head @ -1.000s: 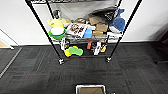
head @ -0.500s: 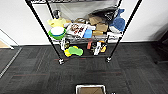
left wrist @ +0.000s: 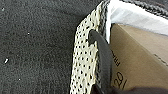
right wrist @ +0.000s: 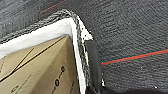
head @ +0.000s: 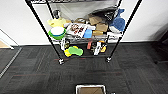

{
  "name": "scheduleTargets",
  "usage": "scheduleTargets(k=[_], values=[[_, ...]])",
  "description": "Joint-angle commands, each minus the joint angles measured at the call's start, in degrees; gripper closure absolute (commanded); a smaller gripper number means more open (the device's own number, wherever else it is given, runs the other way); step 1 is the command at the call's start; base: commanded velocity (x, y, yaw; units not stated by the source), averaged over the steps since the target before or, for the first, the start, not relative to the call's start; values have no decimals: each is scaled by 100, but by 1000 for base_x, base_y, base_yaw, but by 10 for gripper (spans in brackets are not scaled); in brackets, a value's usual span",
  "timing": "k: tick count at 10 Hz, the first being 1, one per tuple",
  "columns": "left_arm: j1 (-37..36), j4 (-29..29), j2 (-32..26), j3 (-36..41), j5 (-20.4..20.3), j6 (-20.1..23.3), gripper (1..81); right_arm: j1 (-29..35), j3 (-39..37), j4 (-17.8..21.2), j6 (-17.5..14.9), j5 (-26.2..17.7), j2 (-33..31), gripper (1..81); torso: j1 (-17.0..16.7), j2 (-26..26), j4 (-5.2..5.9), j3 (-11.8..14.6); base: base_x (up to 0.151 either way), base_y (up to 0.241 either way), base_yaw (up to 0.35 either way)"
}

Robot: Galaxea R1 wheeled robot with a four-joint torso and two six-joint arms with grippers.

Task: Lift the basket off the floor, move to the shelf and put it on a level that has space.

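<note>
While the basket (head: 90, 89) sits low between both arms, facing the shelf (head: 82, 30), I cannot tell if either claw grips it

The basket (left wrist: 85, 57) is woven, cream and rough, with a white cloth lining. Inside is a matt cardboard box (right wrist: 37, 70). The floor (head: 35, 75) is rough carpet.

The basket (head: 90, 88) sits on the floor (head: 37, 75) right in front of the robot, a cardboard box (head: 90, 90) inside it. Ahead stands the shelf (head: 82, 30) against the wall (head: 17, 22), its tiers crowded with boxes and bowls, well apart from the basket.
</note>
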Motion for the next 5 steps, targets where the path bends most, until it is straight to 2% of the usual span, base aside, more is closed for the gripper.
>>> scheduleTargets(k=[1, 2, 3, 5], values=[[-337, -44, -93, 50, 673, -35, 811, 416, 74, 74, 95, -249, -75, 811, 0, 0, 0, 0, 0, 0, 0], [-266, -34, -94, 50, 655, -35, 811, 407, 74, 82, 113, -275, -92, 811, 0, 0, 0, 0, 0, 0, 0], [-266, -43, -94, 59, 655, -35, 811, 406, 100, 82, 157, -284, -92, 811, -369, 573, 0, 0, 0, 0, 0], [-275, -70, -102, 59, 673, -35, 811, 398, 162, 82, 183, -293, -128, 811, -391, 617, 0, 0, 0, 0, 0]])
